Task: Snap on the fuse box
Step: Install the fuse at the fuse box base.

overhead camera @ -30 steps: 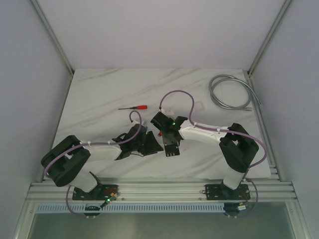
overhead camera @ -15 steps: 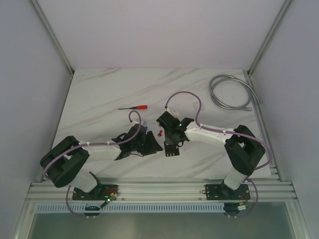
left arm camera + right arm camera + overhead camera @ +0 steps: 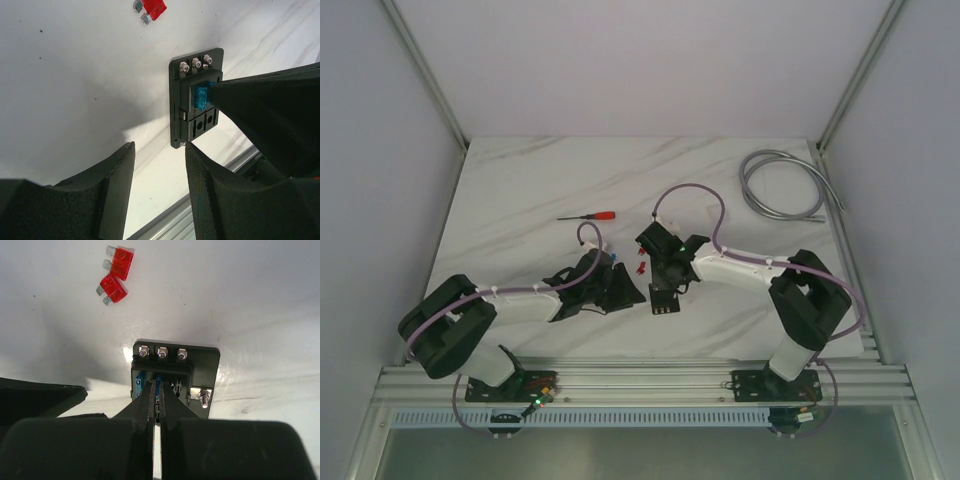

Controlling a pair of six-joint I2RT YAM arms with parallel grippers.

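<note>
- While I run this from the remote desk, the table (image 3: pixel 520 190) carries everything. Both arms reach in twd its near-centre, so each wrist cam sees the work.
- Far right, a grey cable coil (image 3: pixel 746 185) lies well apart from the work and is not in play.
- Over the box, the right gripper (image 3: pixel 156 390) points down with its fingers drawn to a hairline slit and its tips on the slot row. I judge it's closed up to act as one narrow pusher. Can't tell if anything thin is nipped in the slit.
- Just beside the box, the left gripper (image 3: pixel 157 152) hangs with fingers apart and nothing btwn them. It's prob. placed there to brace the box if it slides.
- Further back lies the screwdriver (image 3: pixel 590 216), red handle, apart from both arms.
- Btwn the two grippers, the fuse box (image 3: pixel 202 367) lies flat on the table, slotted face up, with three terminal screws along one edge. Lying flat gives a downward push the table as backing.
- Inside the box sits a blue fuse (image 3: pixel 201 96), the right gripper tip touching it. It looks seated or nearly so.
- Beyond the box, the upper red fuse (image 3: pixel 122 262) and lower red fuse (image 3: pixel 112 288) lie loose, side by side, touching or nearly. I'd guess they're kept close for the next slots.
</note>
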